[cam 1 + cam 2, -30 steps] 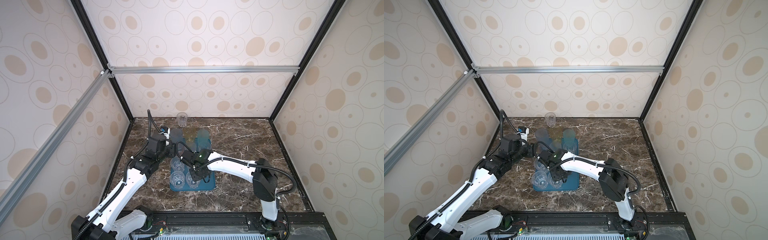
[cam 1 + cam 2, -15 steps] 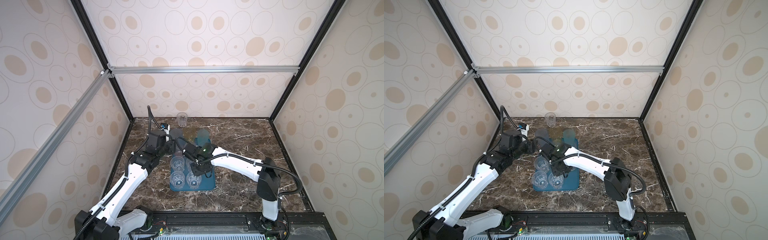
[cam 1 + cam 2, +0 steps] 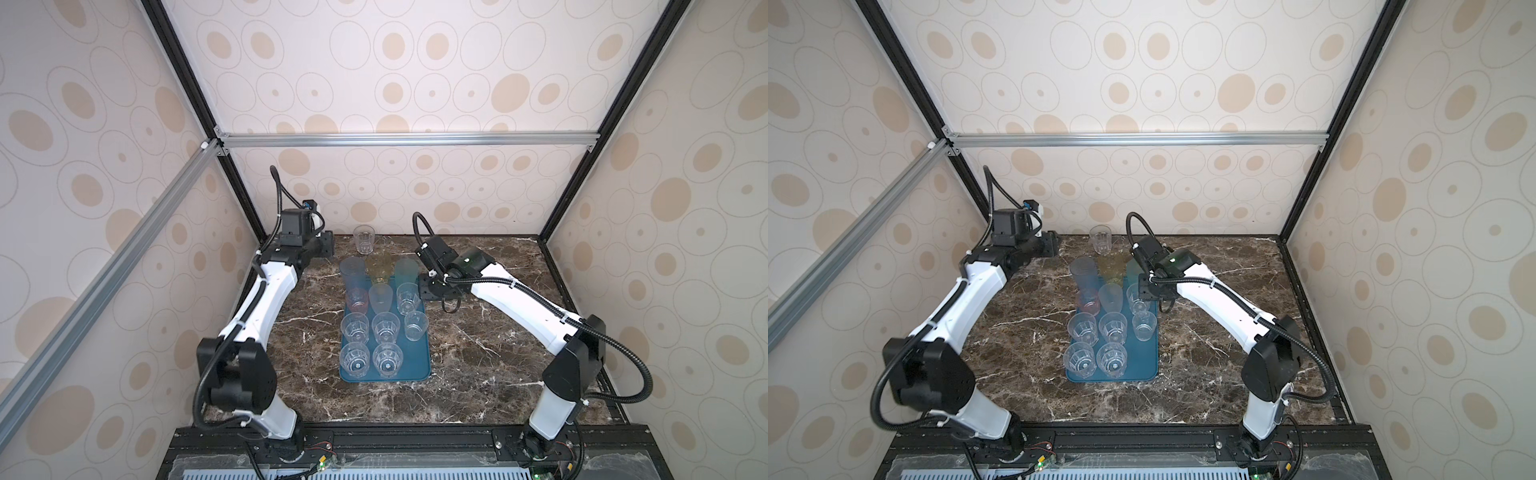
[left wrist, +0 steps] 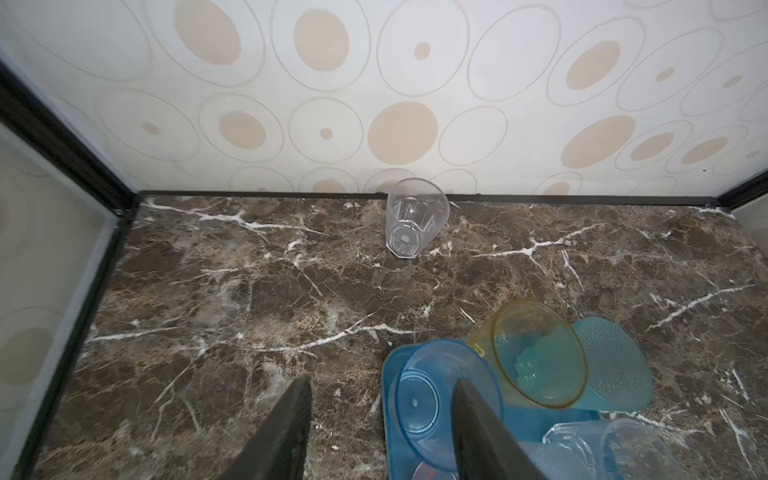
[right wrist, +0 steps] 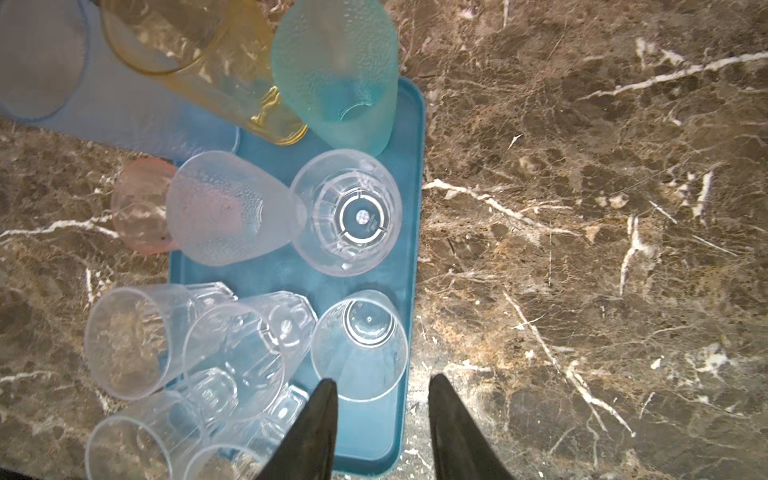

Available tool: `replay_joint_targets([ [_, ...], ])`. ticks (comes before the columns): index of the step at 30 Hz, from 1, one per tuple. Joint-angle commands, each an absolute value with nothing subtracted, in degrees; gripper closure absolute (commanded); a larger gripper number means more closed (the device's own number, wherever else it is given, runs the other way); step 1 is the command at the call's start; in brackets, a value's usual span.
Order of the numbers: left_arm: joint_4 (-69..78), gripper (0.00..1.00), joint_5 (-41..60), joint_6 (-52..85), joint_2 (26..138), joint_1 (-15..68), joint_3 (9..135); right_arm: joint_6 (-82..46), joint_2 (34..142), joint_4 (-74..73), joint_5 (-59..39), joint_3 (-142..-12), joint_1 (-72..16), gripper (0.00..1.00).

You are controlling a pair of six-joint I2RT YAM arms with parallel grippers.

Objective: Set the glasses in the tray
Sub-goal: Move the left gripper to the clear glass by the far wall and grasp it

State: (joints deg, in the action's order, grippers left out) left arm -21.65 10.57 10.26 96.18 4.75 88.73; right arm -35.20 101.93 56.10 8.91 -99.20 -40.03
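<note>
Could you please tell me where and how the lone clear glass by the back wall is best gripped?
Grip the clear glass around its faceted middle, coming level from the tray side with the open left hand. It stands upright and alone, with the wall close behind, and it widens toward the rim, so it likely won't slip down.

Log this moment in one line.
left gripper open, empty | right gripper open, empty | clear glass upright on table, outside tray

Site: robot test cell, lab type | Frame: black posts (image 3: 178, 62) and aluminium bar (image 3: 407, 139) boxing the space | Walls: panels (image 3: 415, 62) papered with beige ovals | Floor: marble-look tabletop (image 3: 478, 340) | Equipment: left arm (image 3: 270, 299) and right arm (image 3: 519, 302) mounted on a black base rail (image 3: 415, 437), cabled.
</note>
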Motion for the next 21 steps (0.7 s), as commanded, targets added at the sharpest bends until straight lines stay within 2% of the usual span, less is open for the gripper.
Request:
replay_joint_targets([
  [1, -24.3, 0.44, 17.3, 9.6, 105.9, 4.1, 98.7, -33.6, 105.2, 56.0, 8.9, -100.2, -39.4, 0.60],
  [6, -31.9, 0.42, 18.8, 10.3, 123.8, 4.0, 118.1, -32.2, 109.3, 58.0, 7.8, -104.1, -38.5, 0.60],
  [11, -36.4, 0.41, 19.1, 10.9, 135.3, 4.7, 132.4, -31.9, 110.3, 57.0, 7.3, -103.8, -37.6, 0.60],
  [21, -31.7, 0.44, 17.7, 13.3, 141.7, 6.0, 135.7, -31.6, 112.0, 56.4, 5.7, -103.9, -36.7, 0.60],
])
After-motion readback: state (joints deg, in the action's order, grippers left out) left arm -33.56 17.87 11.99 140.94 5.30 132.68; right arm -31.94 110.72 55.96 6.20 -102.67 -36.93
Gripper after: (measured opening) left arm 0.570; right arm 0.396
